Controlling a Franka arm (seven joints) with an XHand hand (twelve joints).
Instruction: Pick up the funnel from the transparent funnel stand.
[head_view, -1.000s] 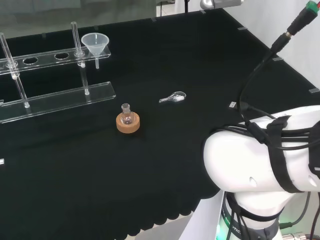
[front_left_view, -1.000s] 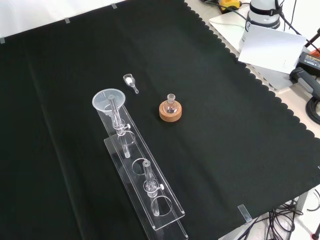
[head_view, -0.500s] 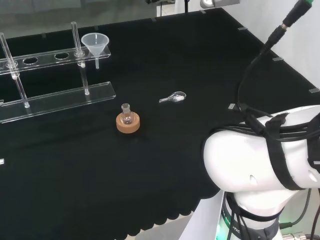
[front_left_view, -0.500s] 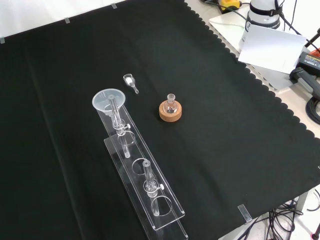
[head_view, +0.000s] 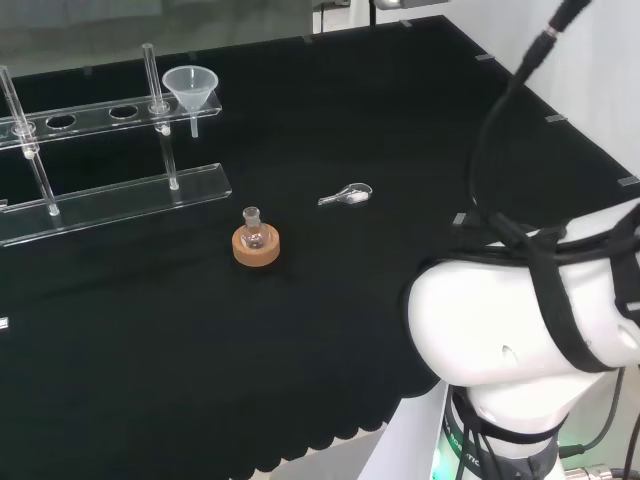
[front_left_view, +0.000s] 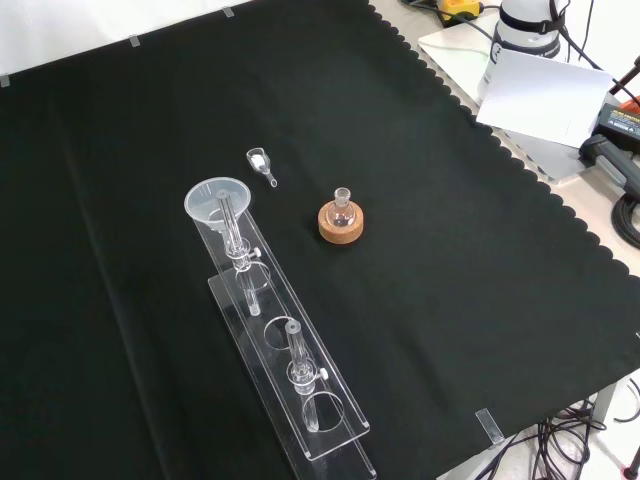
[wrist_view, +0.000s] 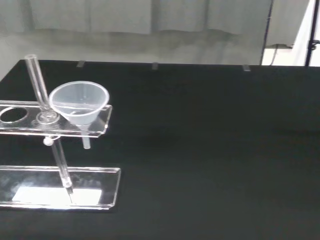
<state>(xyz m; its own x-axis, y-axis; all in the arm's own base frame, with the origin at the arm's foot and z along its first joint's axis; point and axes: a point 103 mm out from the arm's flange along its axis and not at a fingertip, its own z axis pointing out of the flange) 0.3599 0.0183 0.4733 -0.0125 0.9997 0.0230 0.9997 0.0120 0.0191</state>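
The funnel sits in the end hole of the transparent funnel stand, its spout hanging through the upper shelf and clear of the base plate. Seen from the wrist camera, which looks past the palm, the funnel stands well ahead of the hand, with bare black cloth between. Whether the fingers are apart or together cannot be told. Just beside the funnel an upright clear rod rises through the shelf. In the front view a small flask on a cork ring stands near the stand's funnel end, and a small clear scoop lies on the cloth close to the funnel's rim.
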